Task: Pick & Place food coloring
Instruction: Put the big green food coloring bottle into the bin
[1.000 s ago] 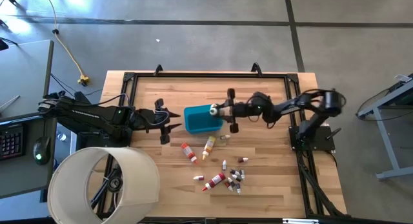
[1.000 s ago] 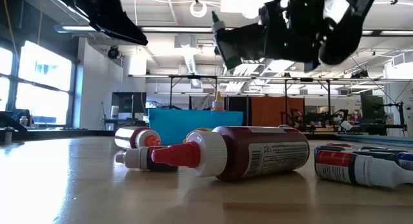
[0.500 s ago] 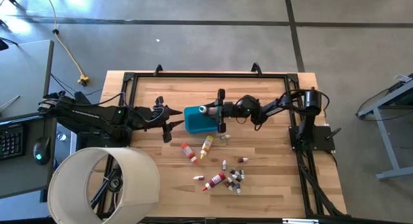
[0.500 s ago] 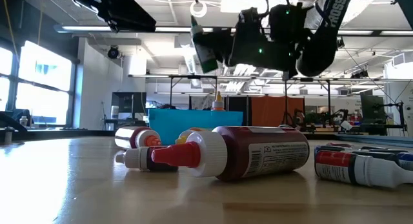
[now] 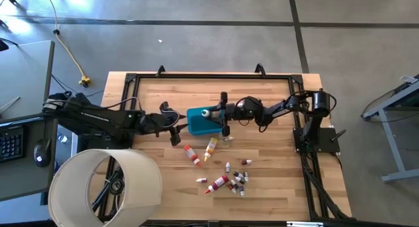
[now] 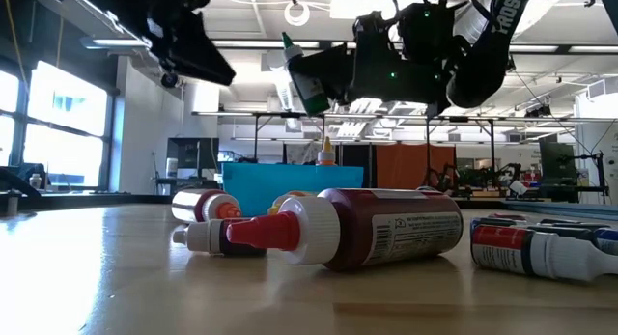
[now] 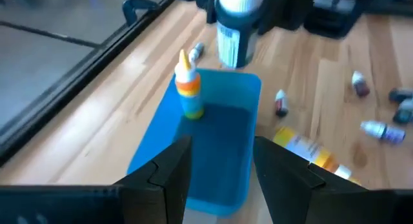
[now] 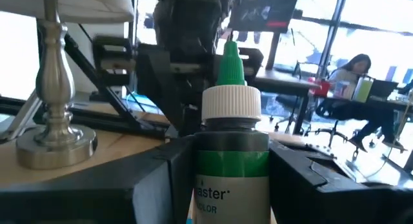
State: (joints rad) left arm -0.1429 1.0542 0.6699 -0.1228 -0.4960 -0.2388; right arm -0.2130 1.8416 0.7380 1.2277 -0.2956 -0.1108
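Above the blue tub [image 5: 201, 122], the right gripper [image 5: 219, 112] clamps a green food coloring bottle [image 8: 231, 161], pale cap toward the left arm. An orange-banded bottle [image 7: 189, 95] stands in the tub. Just left of the tub, the left gripper [image 5: 173, 125] hovers with fingers apart. More bottles [image 5: 219, 183] lie nearer on the table [image 5: 275, 188].

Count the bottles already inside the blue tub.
1: an orange bottle upright in the blue tub. The right end effector holds a green bottle above it.

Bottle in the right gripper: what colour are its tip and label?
Green tip and green label band, with a white cap collar; the bottle shows best in the right wrist view, clamped in the right gripper.
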